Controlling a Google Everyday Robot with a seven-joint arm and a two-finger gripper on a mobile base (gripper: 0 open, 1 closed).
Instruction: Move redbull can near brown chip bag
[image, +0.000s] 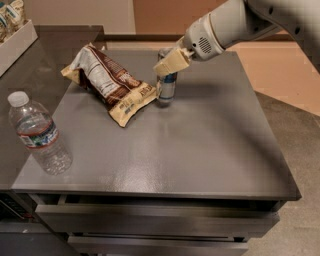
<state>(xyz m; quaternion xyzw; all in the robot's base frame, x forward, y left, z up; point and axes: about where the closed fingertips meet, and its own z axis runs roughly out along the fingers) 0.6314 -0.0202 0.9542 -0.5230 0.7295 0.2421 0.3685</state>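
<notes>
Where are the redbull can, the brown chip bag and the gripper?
redbull can (167, 91), camera view, lower body.
brown chip bag (106, 80), camera view, middle of printed face.
gripper (164, 67), camera view, between its fingertips, clamped on the can's upper half.

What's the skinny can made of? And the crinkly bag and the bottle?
The redbull can, gripped at its top by the pincer, looks like thin metal: silvery, shiny. The brown chip bag seems plastic or foil film; it wrinkles and glints. The water bottle looks like clear ridged plastic, with a white cap.
</notes>
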